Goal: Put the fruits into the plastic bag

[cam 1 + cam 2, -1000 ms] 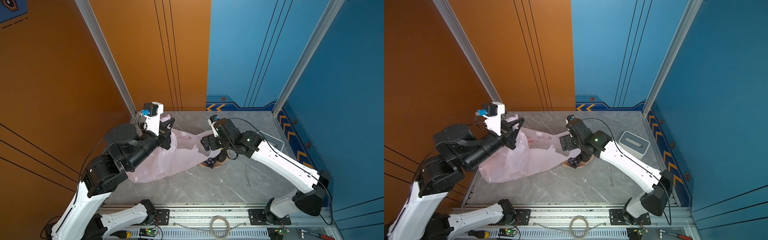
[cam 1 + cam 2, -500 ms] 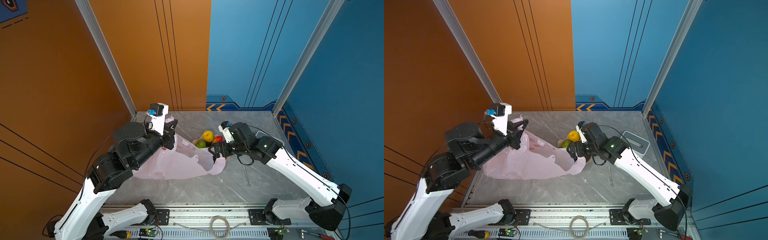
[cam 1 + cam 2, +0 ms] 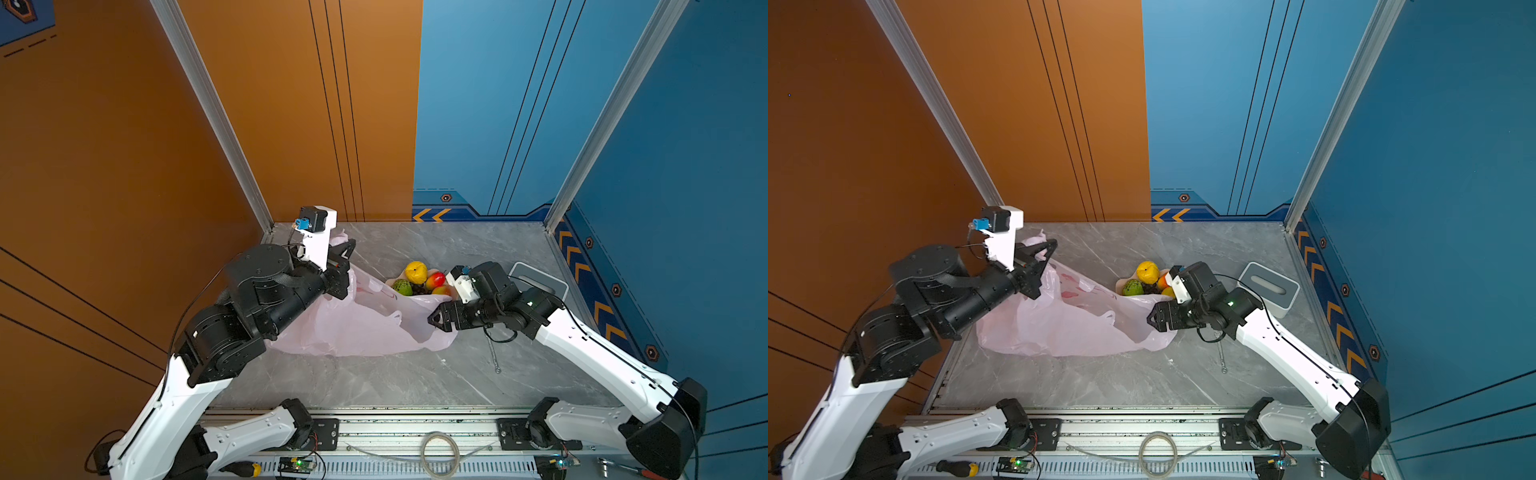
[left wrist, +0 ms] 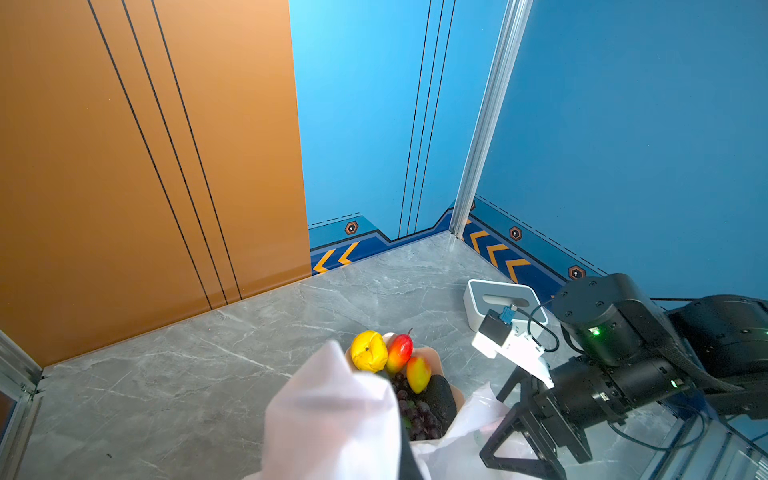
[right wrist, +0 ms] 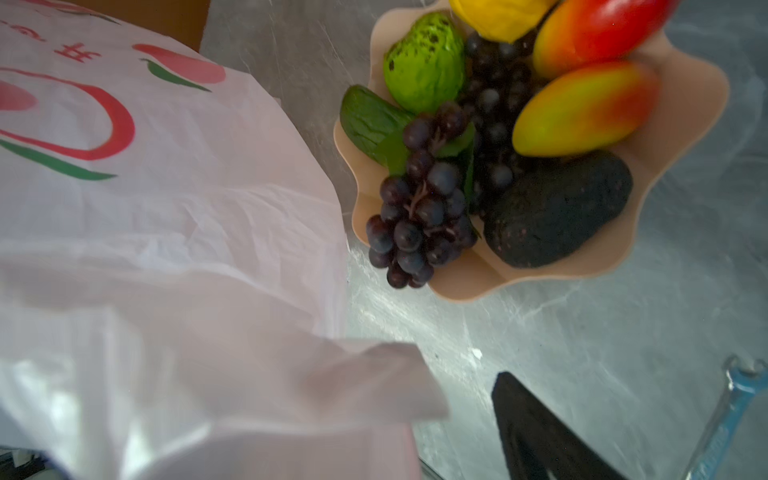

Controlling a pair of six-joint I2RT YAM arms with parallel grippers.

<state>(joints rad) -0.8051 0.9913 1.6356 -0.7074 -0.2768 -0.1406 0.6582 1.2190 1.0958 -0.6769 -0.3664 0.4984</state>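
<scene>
Pale-pink plastic bag (image 3: 357, 324) lies crumpled and see-through across the left-middle, red fruit prints up, its far-left corner pulled up. The fruits (image 3: 419, 286) are all piled in the peach scalloped bowl (image 5: 469, 286) just behind the bag's right end: lemon (image 3: 416, 271), bumpy green ball (image 3: 402, 286), two red-yellow ones (image 5: 582, 108), black avocado (image 5: 557, 212), two purple grape bunches (image 5: 419, 216) and a dark green oblong one (image 5: 370, 120).

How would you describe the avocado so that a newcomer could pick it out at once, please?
On the grey marble table, beside the pale-pink plastic bag, stands a peach scalloped bowl of fruit. The avocado lies by its rim next to a grape bunch. It alone is one matte black oval; the grapes are clustered beads, the rest brightly coloured.
</scene>
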